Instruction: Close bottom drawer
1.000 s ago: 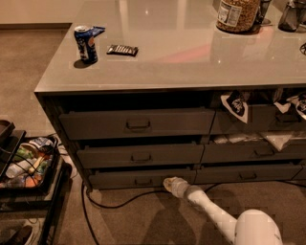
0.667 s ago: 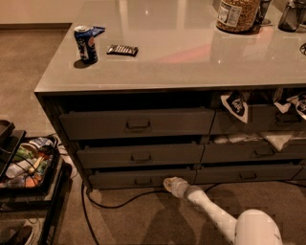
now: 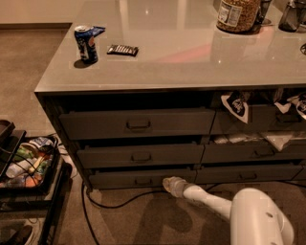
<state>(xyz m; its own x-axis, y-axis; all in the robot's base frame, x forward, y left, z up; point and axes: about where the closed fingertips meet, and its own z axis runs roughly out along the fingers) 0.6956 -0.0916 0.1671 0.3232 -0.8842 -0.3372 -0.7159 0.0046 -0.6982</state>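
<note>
The bottom drawer (image 3: 124,178) is the lowest of three wide dark-grey drawers in the left stack, with a small metal pull handle (image 3: 143,181) at its middle. Its front sits nearly level with the drawer above. My gripper (image 3: 168,184) is low by the floor, touching the right end of that drawer front, at the tip of the white arm (image 3: 224,206) that reaches in from the lower right.
A blue can (image 3: 86,44) and a dark snack bar (image 3: 122,50) lie on the countertop (image 3: 181,52), with a jar (image 3: 237,14) at the back. A black cart of snacks (image 3: 26,165) stands left. A black cable (image 3: 110,203) runs over the carpet.
</note>
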